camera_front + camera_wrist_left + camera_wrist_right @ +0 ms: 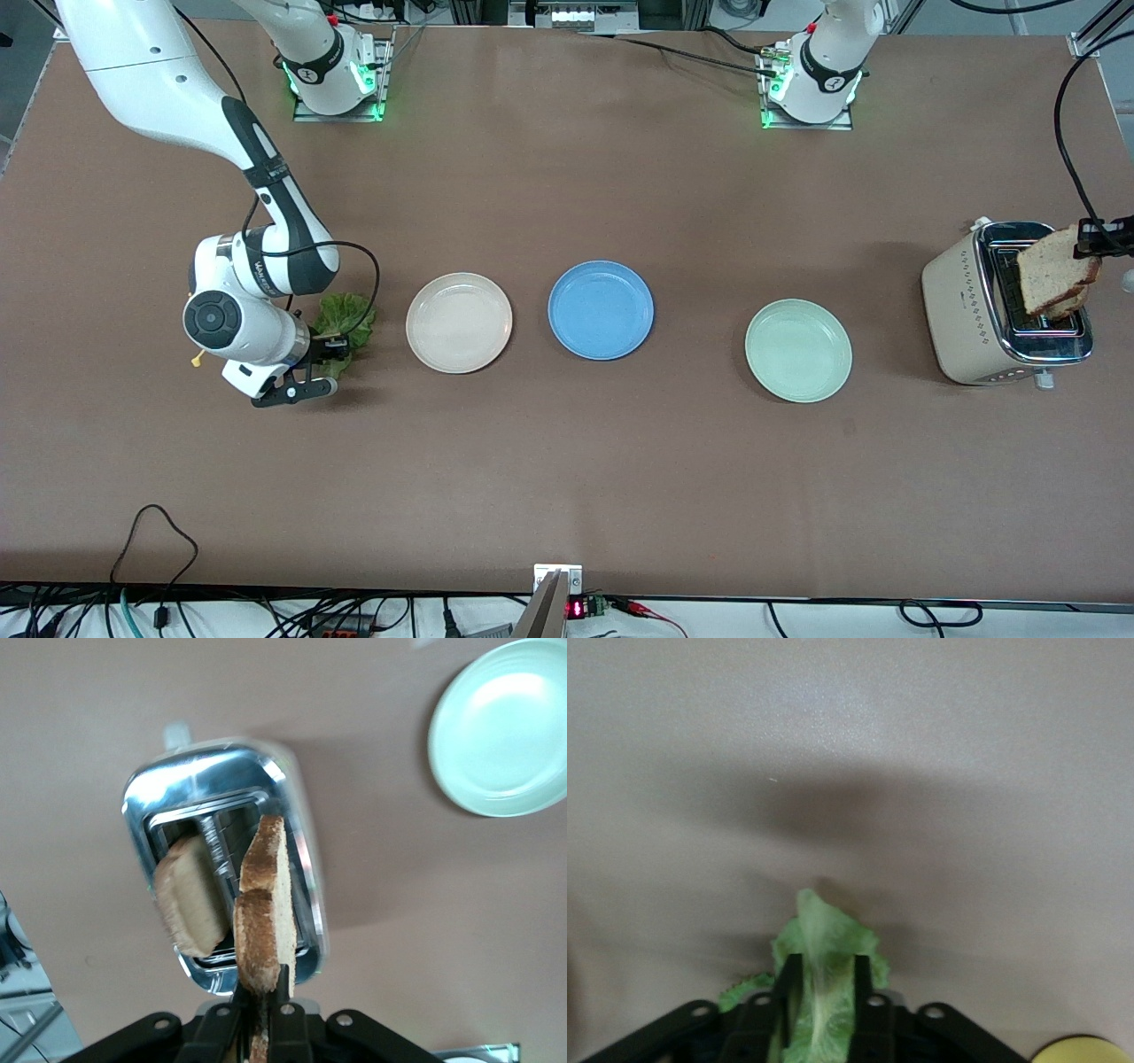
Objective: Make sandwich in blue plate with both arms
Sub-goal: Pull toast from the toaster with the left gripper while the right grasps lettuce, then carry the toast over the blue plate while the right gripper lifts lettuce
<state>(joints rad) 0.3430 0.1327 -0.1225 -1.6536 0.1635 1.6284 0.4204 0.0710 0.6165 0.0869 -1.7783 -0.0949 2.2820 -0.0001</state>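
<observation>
**Brown tabletop: bread over the toaster, lettuce between the other gripper's fingers**

Brown matte table (567, 461) carries three plates in a row across its middle. Nearest the front camera of the three sits the pale mint-green plate (798, 351), toward the left arm's end; the cream-white plate (459, 322) lies toward the right arm's end, and the blue plate (601, 309) sits between them, bare of any food.

At the right arm's end, just beside the cream-white plate, the right gripper (330, 359) is down at the table with its fingers (866, 988) on either side of a crinkled green lettuce leaf (344, 320). The right wrist view shows the leaf's pale rib running between the two pads, the fingers still closing in on it.

At the left arm's end stands a beige toaster (961, 310) with a chrome top. The left gripper (262, 997) is over it, clamped on the edge of a toasted bread slice (1056, 270), which hangs upright above the slots. A second slice (190, 899) sits in a slot, poking up beside the held one.

Both arm bases (332, 66) stand along the table's edge farthest from the camera.
</observation>
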